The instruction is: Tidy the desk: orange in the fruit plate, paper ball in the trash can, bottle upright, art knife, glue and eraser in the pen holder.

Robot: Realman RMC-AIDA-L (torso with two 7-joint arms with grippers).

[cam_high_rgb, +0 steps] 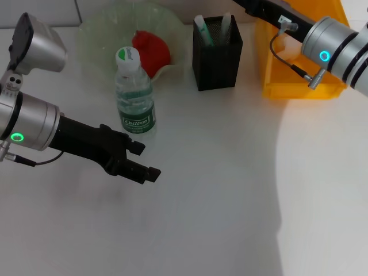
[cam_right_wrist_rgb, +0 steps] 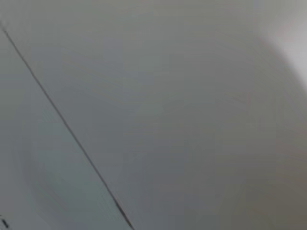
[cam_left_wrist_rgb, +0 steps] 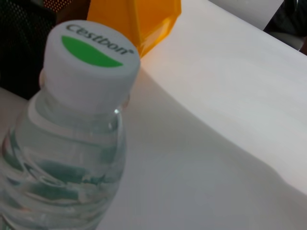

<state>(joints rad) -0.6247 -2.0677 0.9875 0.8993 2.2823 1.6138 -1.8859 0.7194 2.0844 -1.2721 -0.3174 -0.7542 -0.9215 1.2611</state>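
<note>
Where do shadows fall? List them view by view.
Head view: the table lies in broad shadow, brighter past a curved edge on the right. Left wrist view: that edge curves behind the bottle. Right wrist view: plain grey, lighter toward one corner.

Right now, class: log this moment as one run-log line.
bottle: upright | left end effector: open, near bottle | orange: in plate | right arm: far back

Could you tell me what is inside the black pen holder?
Two pale, stick-like items stand in the pen holder; its mesh walls hide their lower parts and anything deeper.
</note>
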